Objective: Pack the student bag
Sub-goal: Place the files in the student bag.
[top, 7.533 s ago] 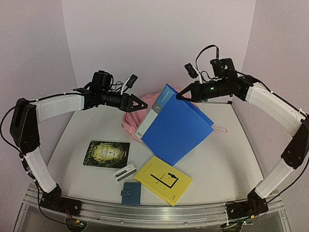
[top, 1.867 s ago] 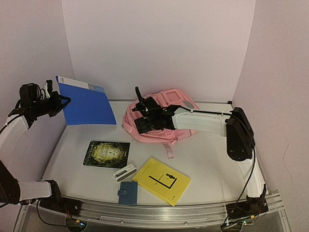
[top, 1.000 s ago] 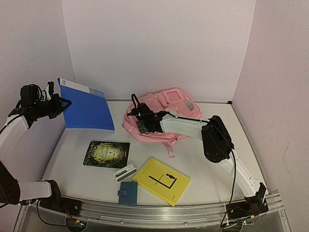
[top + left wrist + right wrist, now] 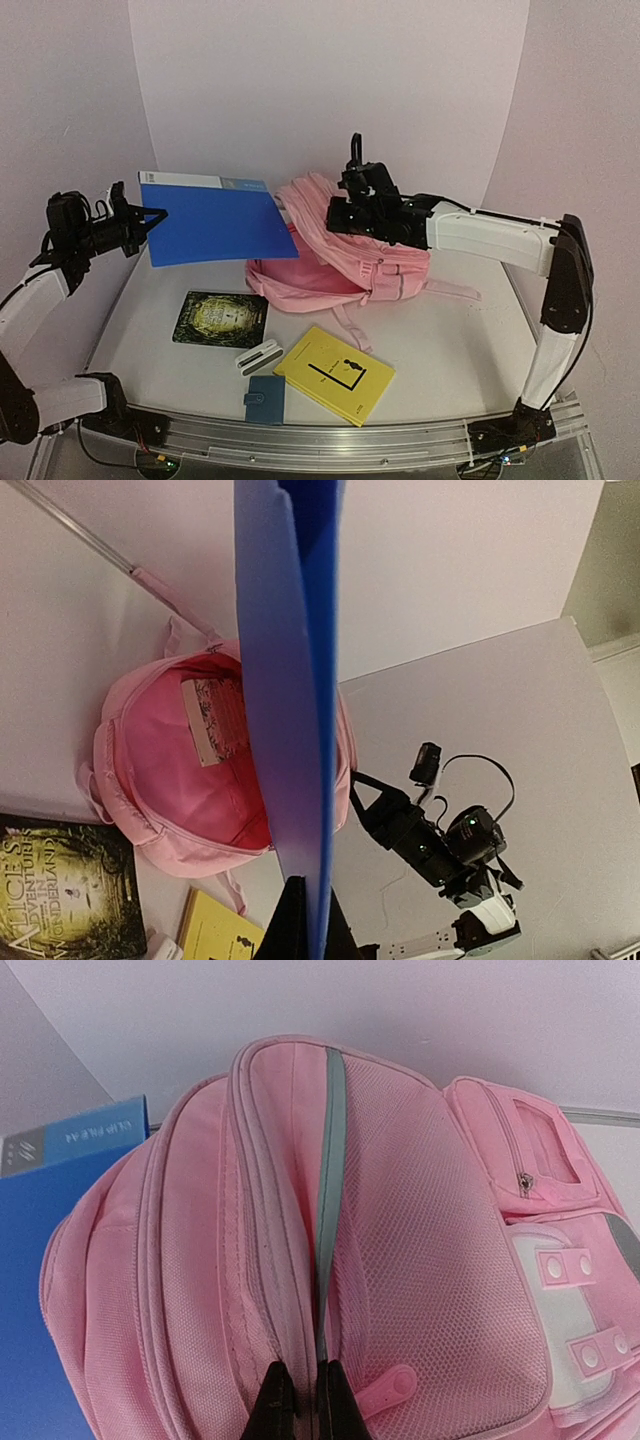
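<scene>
The overhead camera sat high at the near side, looking down and forward across the whole tabletop [image 4: 450, 340] to the back wall [image 4: 330, 90]. The left wrist camera looked edge-on along the blue folder [image 4: 290, 730], close up, with the pink bag [image 4: 170, 770] farther off. The right wrist camera sat tight against that bag's side. All three views shared bag and folder.
</scene>
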